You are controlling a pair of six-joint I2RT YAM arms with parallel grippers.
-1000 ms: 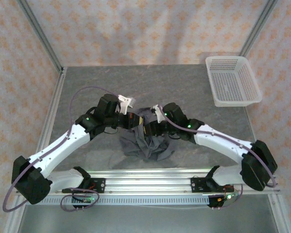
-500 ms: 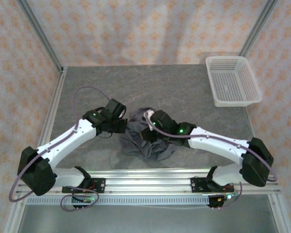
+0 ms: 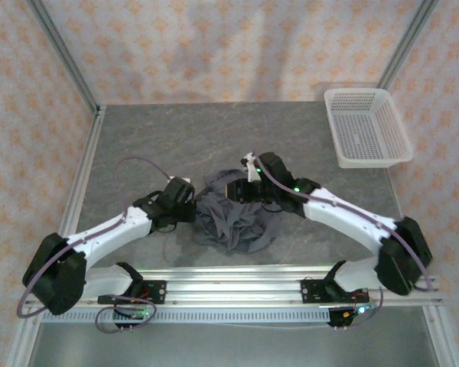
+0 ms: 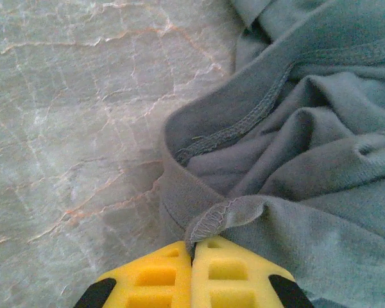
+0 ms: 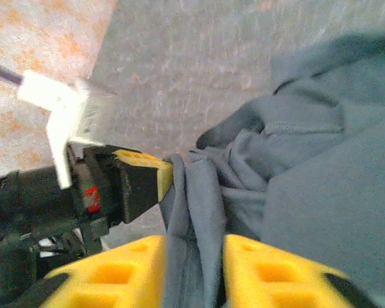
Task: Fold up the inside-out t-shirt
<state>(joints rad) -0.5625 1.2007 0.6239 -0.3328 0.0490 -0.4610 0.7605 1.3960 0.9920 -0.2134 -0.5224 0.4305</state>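
The inside-out t-shirt point(image 3: 231, 220) lies crumpled in a dark slate-grey heap near the table's front middle. My left gripper point(image 3: 191, 208) is at the heap's left edge. In the left wrist view its yellow fingers point(image 4: 194, 251) are pressed together on a stitched hem fold of the t-shirt point(image 4: 308, 135). My right gripper point(image 3: 233, 189) is at the heap's far side. In the right wrist view a thick bunch of the t-shirt point(image 5: 295, 160) fills the gap between the right gripper's point(image 5: 192, 263) yellow fingers. The left gripper's fingertip point(image 5: 144, 172) touches the same cloth.
A white mesh basket point(image 3: 366, 126) stands at the back right corner, away from both arms. The grey marbled tabletop point(image 3: 168, 138) is bordered by metal posts and patterned walls. An aluminium rail point(image 3: 229, 287) runs along the near edge.
The left gripper has dropped lower and nearer the front, still holding the hem. The right gripper has moved toward the far side of the heap, drawing cloth with it.
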